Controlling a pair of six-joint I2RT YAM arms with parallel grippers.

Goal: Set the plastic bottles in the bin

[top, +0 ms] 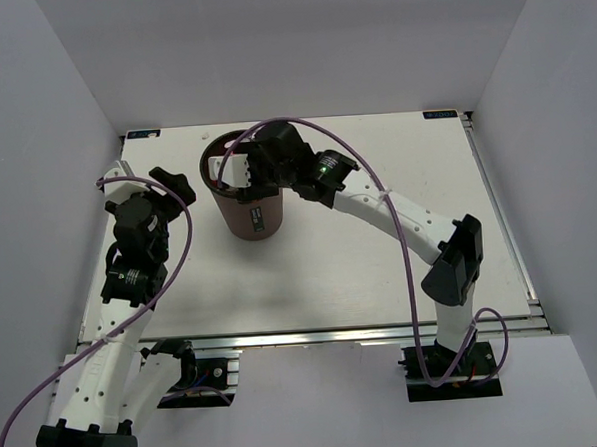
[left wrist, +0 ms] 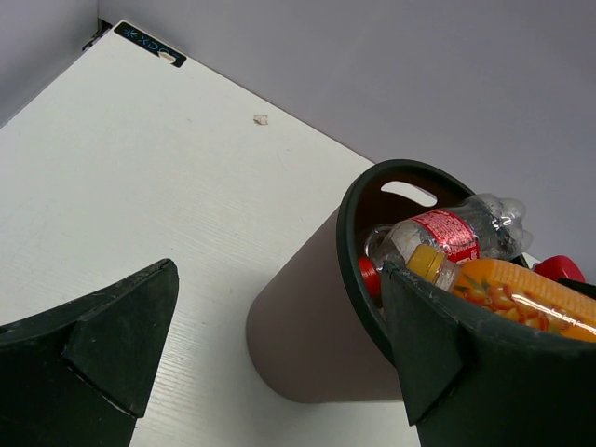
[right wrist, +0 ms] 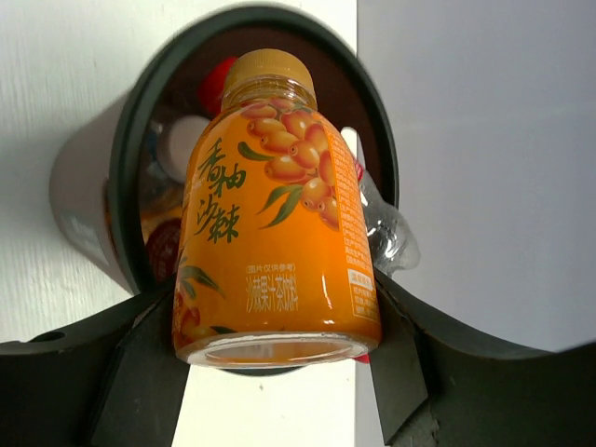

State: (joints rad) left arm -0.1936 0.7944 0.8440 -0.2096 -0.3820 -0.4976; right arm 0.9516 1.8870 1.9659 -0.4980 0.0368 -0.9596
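In the top view, the bin (top: 248, 211) stands upright on the bench (top: 381, 269), toward the far left. The right end effector (top: 238, 172) hangs over its mouth. The left end effector (top: 171, 183) sits just beside the bin on its left, apart from it.

In the left wrist view, we see the left end effector released, its fingers (left wrist: 121, 345) spread wide with nothing between them. Beyond them, a clear bottle with a red label (left wrist: 452, 233) lies inside the bin's mouth and the orange bottle (left wrist: 521, 298) is over it.

In the right wrist view, the right end effector is clenched on the orange bottle – one finger on each side near its base, its tan cap pointing into the bin. Inside, we make out a crumpled clear bottle (right wrist: 386, 233) and a red cap (right wrist: 216, 84).
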